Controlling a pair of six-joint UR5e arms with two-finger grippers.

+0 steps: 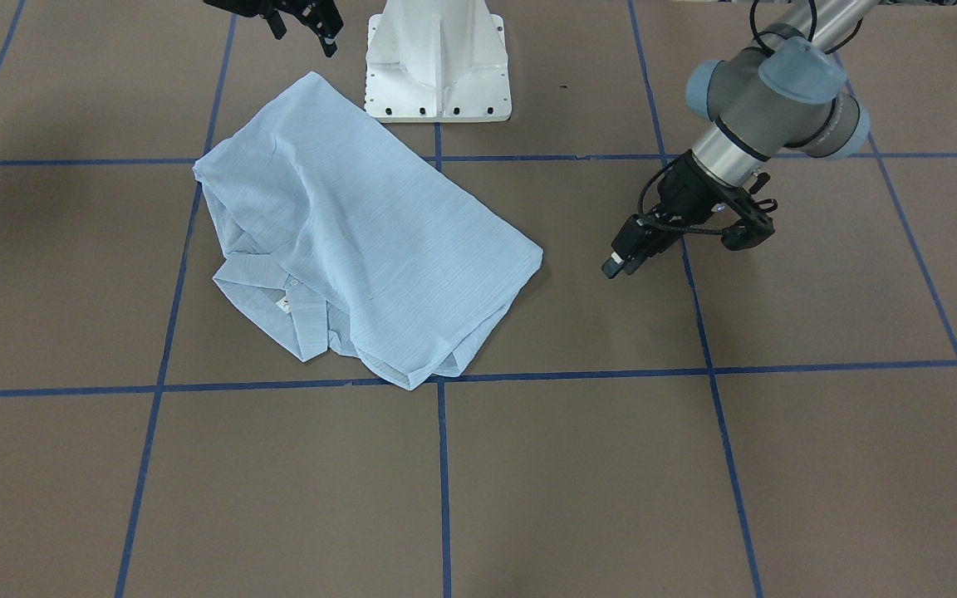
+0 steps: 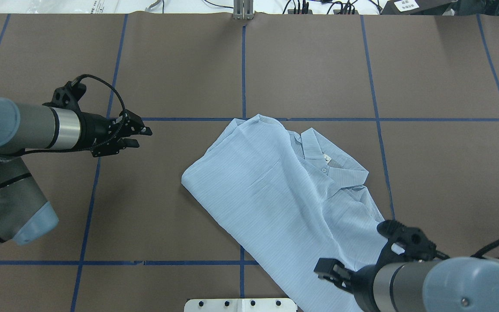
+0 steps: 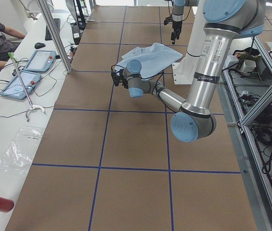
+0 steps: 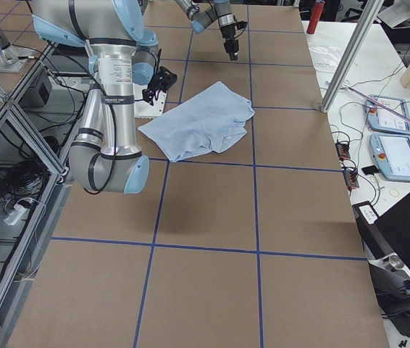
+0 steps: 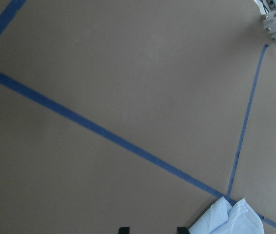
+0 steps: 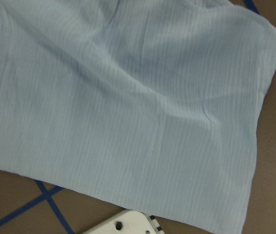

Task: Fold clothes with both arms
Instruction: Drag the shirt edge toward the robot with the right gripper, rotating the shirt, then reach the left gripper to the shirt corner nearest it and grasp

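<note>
We see the pale-blue shirt point(image 1: 362, 241) lying on the brown desk point(image 1: 819, 465), roughly at its middle and just in front of the white pedestal base point(image 1: 437, 58). It is folded over into a loose slanted rectangle. The smooth back panel faces up, and the pointed collar point(image 1: 296, 307) with one small white button shows at the end away from the base. One corner of the cloth reaches close to the base, and the far edge crosses a blue tape line point(image 1: 443, 465).

The left fingers point(image 2: 142, 129) hang over bare desk on the robot's left side, well apart from the shirt and near a crossing of tape lines. They stand apart with nothing between them, and the left wrist view shows only their two tips at its bottom edge, with a bit of shirt in its corner. The left arm point(image 1: 777, 91) reaches in low and angled downward.

The right fingers point(image 1: 328, 39) are over the shirt's end nearest the base, also spread and holding nothing. They do not touch the cloth. The right wrist view is filled with striped fabric, with a corner of the base below it.
</note>
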